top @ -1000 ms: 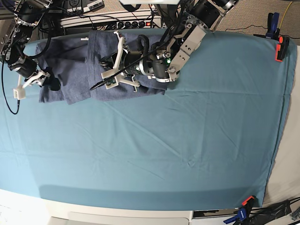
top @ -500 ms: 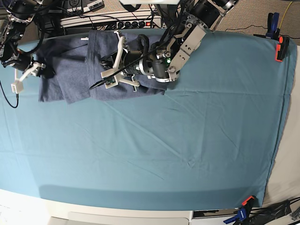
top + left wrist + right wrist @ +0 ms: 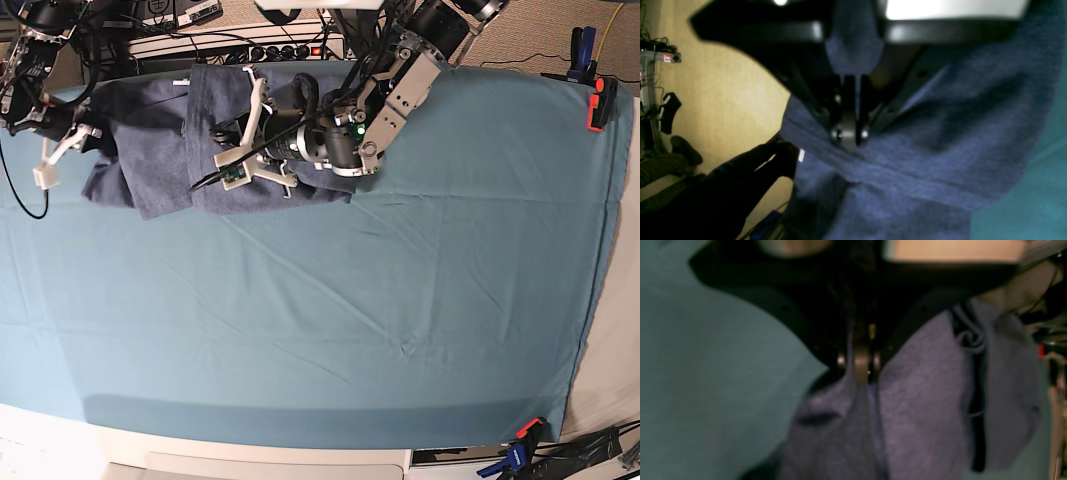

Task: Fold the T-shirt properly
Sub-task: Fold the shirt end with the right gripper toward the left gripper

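Note:
The blue-grey T-shirt (image 3: 160, 150) lies bunched along the far left part of the table. My left gripper (image 3: 228, 152) rests on its middle. In the left wrist view this left gripper (image 3: 848, 140) is shut, with a fold of the T-shirt (image 3: 940, 150) pinched between its jaws. My right gripper (image 3: 82, 140) is at the shirt's left end. The right wrist view shows the right gripper (image 3: 860, 373) closed, with the T-shirt (image 3: 923, 400) gathered at its tips. No lettering shows.
The teal table cloth (image 3: 400, 300) covers the table. An orange and blue clamp (image 3: 598, 100) holds it at the far right edge, and another clamp (image 3: 520, 440) sits at the near right corner. Cables and a power strip (image 3: 270, 48) run behind the far edge.
My right gripper has closed from wide open onto the shirt's left end and moved toward the far edge, drawing that end with it. The left arm has stayed put.

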Robot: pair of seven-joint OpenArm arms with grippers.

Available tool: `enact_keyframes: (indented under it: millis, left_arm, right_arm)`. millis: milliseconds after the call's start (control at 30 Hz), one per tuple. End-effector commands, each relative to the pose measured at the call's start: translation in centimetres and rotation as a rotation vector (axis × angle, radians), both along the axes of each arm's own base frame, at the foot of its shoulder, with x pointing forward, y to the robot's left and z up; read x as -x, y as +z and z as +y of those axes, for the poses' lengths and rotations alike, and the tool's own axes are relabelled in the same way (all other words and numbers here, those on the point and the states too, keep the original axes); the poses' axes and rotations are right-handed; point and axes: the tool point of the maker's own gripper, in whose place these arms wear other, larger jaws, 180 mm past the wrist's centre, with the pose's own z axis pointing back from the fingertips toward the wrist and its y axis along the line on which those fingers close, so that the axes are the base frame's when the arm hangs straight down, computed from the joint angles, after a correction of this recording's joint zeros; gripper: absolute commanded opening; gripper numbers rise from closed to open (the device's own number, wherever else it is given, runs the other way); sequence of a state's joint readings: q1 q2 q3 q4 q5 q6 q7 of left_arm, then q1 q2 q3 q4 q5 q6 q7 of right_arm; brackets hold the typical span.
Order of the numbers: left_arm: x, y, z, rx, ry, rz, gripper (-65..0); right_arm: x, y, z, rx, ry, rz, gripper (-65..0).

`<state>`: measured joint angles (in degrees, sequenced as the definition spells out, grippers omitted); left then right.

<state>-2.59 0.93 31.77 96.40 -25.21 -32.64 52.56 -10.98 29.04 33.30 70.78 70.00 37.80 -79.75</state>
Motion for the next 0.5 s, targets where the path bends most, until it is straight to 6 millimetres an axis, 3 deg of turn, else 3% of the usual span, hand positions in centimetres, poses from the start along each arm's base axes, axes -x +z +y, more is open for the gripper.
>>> enact_keyframes:
  millis: [0,133,300,467]
  left_arm:
    - [-0.5,1.9,-0.7,0.063,0.0,-0.023,-65.0]
    - [-0.5,1.3,0.0,0.042,0.002,-0.024,-65.0]
    - [-0.9,0.6,1.3,0.011,0.016,-0.028,-65.0]
    - [-1.5,-0.4,3.1,-0.014,0.056,-0.017,-65.0]
  right_arm:
    - [-0.6,1.0,-0.2,0.012,0.018,-0.034,-65.0]
    - [-1.6,2.1,2.0,0.013,0.057,-0.1,-65.0]
    - [-3.2,5.3,5.6,0.058,0.148,-0.243,-65.0]
    - [-2.1,7.4,8.5,0.18,0.255,-0.313,-65.0]
